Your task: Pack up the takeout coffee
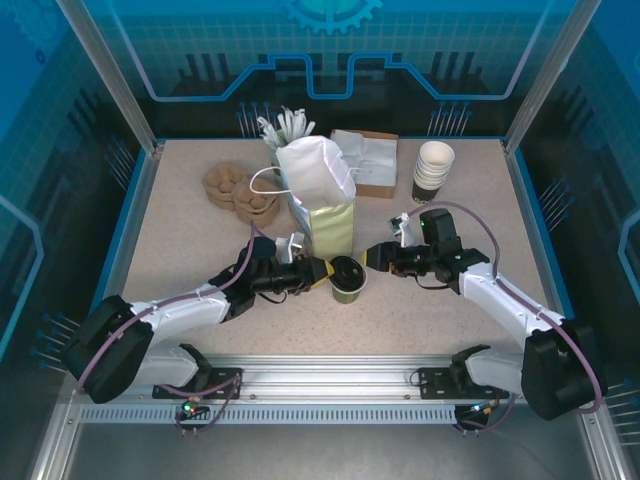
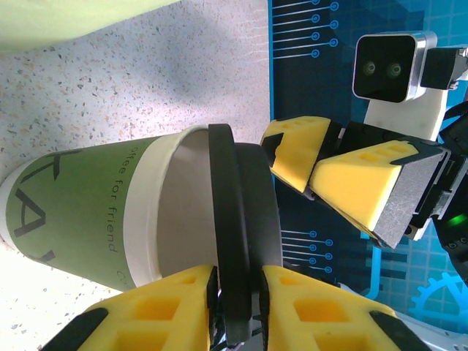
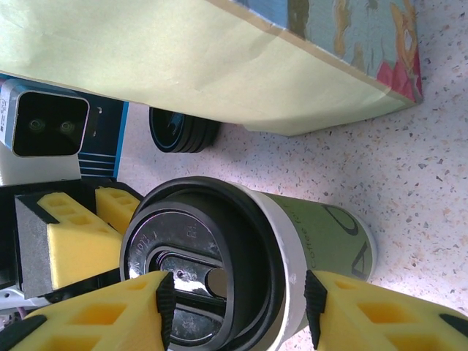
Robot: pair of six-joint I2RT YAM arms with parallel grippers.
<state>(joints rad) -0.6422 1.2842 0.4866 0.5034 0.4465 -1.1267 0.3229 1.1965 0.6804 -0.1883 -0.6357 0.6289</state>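
**Operator:** Where is the takeout coffee (image 1: 347, 280)?

**Spotter:** You have it standing upright on the tabletop (image 1: 170, 250), just in front of the white paper bag (image 1: 322, 190).

**Operator:** And the left hand (image 1: 325, 273)?

**Spotter:** You have it clamped on the rim of the black lid (image 2: 234, 219). The lid sits askew, and your left wrist camera shows the white inner wall under its lifted edge.

**Operator:** The right hand (image 1: 375, 257)?

**Spotter:** Your fingers (image 3: 387, 318) there are spread apart, with their tips just beside the lid on the side facing away from your left hand.
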